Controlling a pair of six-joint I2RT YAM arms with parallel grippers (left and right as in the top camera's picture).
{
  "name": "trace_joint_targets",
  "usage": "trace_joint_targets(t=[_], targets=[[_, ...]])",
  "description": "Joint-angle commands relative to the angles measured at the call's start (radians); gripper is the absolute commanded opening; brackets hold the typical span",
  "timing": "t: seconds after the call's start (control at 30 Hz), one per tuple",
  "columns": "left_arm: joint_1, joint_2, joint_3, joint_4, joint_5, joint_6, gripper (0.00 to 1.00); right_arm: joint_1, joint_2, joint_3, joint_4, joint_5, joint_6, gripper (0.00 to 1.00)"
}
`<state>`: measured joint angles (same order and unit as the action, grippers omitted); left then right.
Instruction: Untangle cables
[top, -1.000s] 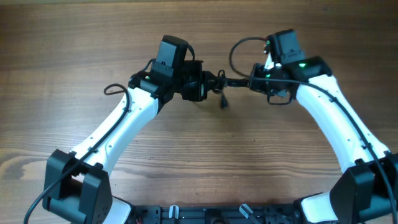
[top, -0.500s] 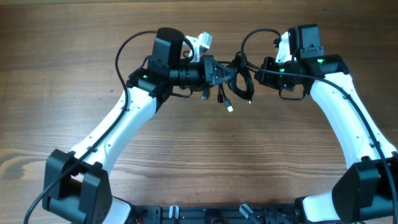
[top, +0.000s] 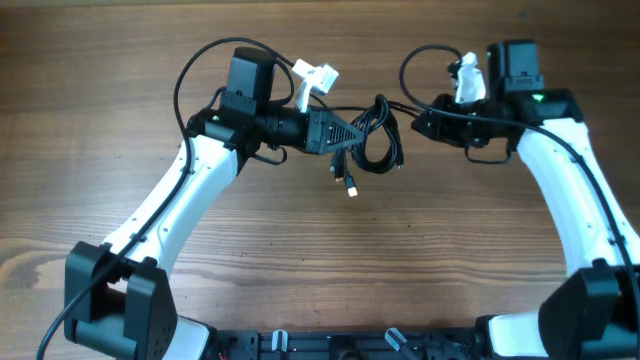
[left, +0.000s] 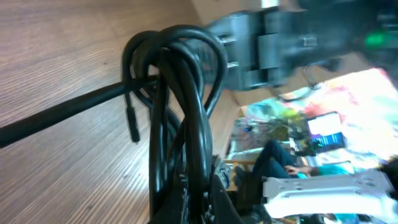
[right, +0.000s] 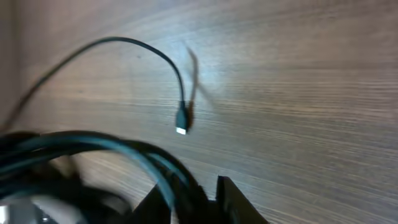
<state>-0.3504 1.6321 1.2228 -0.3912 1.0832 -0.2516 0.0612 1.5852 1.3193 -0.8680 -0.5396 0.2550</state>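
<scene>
1. The table (top: 100, 60) is brown wood with fine grain running left to right.
2. The left arm (top: 190, 190) is white with black joints. It rises from the near left corner, bends at the far side and turns its wrist inward to the right.
3. The right arm (top: 565, 190) mirrors it from the near right corner, its wrist turned left.
4. The cables (top: 378, 140) are thin, glossy black cords looped into one narrow bundle. It hangs between the two grippers above the middle of the table, its long axis running far to near. One strand leads sideways to the right.
5. The left gripper (top: 350, 128) is clamped tight on one end of the loops, which stand straight out from it in its wrist view (left: 180, 93).
6. The right gripper (top: 422, 118) has cords passing between its fingers. Whether it pinches them cannot be told.
7. A plug (top: 350, 189) with a small metal tip dangles from the bundle on a curved loose end, pointing toward the near edge.
</scene>
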Motion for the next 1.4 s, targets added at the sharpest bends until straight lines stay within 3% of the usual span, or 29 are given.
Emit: trace_joint_targets(t=[0.0, 0.07, 0.17, 0.37, 0.57, 0.73, 0.83, 1.07, 1.2, 1.33, 1.37], targets=[[0.008, -0.032, 0.023, -0.068, -0.194, 0.034, 0.04, 0.001, -0.072, 0.022, -0.007, -0.093, -0.020, 0.30], [0.008, -0.032, 0.023, -0.130, -0.315, 0.003, 0.04, 0.001, -0.075, 0.022, -0.019, -0.091, -0.016, 0.31], [0.008, -0.032, 0.023, -0.179, -0.386, -0.002, 0.04, 0.002, -0.074, 0.021, -0.037, -0.092, -0.014, 0.33], [0.008, -0.032, 0.023, -0.182, -0.389, 0.039, 0.04, 0.077, -0.074, 0.021, -0.059, -0.109, 0.036, 0.37], [0.008, -0.032, 0.023, -0.182, -0.188, 0.204, 0.04, 0.138, -0.074, 0.021, 0.042, -0.110, 0.143, 0.41], [0.008, -0.032, 0.023, -0.179, -0.155, 0.217, 0.04, 0.145, -0.070, 0.021, 0.066, -0.109, 0.208, 0.40], [0.008, -0.032, 0.023, -0.138, -0.061, 0.210, 0.04, 0.145, -0.069, 0.014, 0.093, -0.109, 0.225, 0.38], [0.005, -0.032, 0.023, -0.034, -0.040, -0.047, 0.04, 0.158, -0.066, 0.014, 0.089, -0.108, 0.243, 0.32], [-0.035, -0.032, 0.023, -0.034, -0.040, -0.072, 0.04, 0.200, -0.042, 0.014, 0.109, -0.082, 0.246, 0.25], [-0.069, -0.032, 0.023, -0.035, -0.056, -0.072, 0.04, 0.200, -0.026, 0.014, 0.106, 0.020, 0.245, 0.04], [-0.068, -0.032, 0.023, -0.035, -0.063, -0.080, 0.04, 0.195, -0.026, 0.014, 0.105, 0.037, 0.244, 0.04]])
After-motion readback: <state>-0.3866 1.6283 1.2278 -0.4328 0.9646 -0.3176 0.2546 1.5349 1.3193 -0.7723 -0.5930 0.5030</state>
